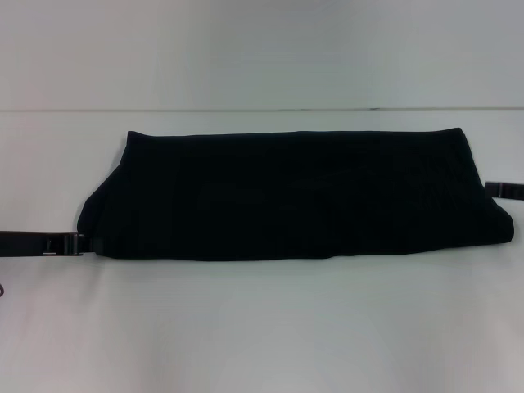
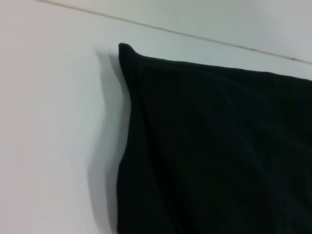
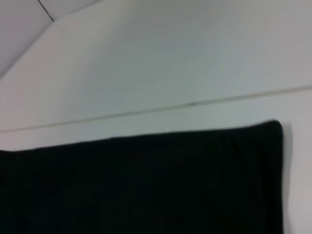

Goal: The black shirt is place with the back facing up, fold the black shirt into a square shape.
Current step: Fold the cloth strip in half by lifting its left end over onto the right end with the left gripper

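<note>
The left claw [image 1: 79, 243] is seen touching the near left corner of the plain matte black fabric shirt [image 1: 295, 196], folded into a long band on the white counter [image 1: 262, 327]. The right claw [image 1: 503, 190] is found farther off, at the opposite end. The left claw is closed on the fabric; the right is open and empty.

Probably lab: bare white tabletop [image 1: 262, 327], plain white wall [image 1: 262, 49].
</note>
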{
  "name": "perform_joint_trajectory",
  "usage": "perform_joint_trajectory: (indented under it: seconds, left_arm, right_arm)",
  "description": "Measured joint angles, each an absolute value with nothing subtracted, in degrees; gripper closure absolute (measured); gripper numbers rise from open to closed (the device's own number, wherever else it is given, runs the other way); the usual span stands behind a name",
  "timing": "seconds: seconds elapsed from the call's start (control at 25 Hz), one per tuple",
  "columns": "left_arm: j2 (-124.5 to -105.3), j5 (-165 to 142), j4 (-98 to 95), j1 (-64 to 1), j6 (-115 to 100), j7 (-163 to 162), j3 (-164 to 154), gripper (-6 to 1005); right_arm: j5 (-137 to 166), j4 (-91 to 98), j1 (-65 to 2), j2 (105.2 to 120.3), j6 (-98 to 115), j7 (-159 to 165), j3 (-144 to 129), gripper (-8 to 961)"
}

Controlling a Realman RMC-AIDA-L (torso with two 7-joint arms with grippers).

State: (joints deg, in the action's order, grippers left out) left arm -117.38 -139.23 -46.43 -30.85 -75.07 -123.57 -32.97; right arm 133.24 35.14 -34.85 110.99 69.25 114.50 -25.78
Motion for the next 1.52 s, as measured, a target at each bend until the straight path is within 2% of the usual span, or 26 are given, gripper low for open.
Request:
perform_joint_trajectory:
  seconds: [0.2,0.6,1.04,1.48,1.52]
  left_arm:
    - [-117.33,-139.30,-46.43,-30.85,-75.07,-123.57,-32.93,1001]
    - [-117.23,-139.31,-46.40,-31.14,-74.95,-123.57,-33.06,1000]
    - [-117.14,-139.31,-46.28,-31.46,-74.72,-123.52,-33.14,1000]
    - [-117.16,-139.07,-46.18,-31.17,-74.96,-122.77,-32.65,997]
    - [-117.16,-138.96,-46.24,-31.07,-75.02,-122.57,-32.52,995]
  right_arm:
    - [135.28,33.95,-34.69,110.81,69.25,115.86,-27.11,158]
    - [135.53,33.23,-34.44,111.49,69.17,115.80,-27.41,164]
    - [135.52,32.87,-34.22,111.62,68.81,115.05,-27.43,534]
    - [135.01,32.87,-33.10,111.56,68.77,113.42,-26.67,775]
    - [134.90,32.87,-32.90,111.48,68.85,113.20,-26.50,863]
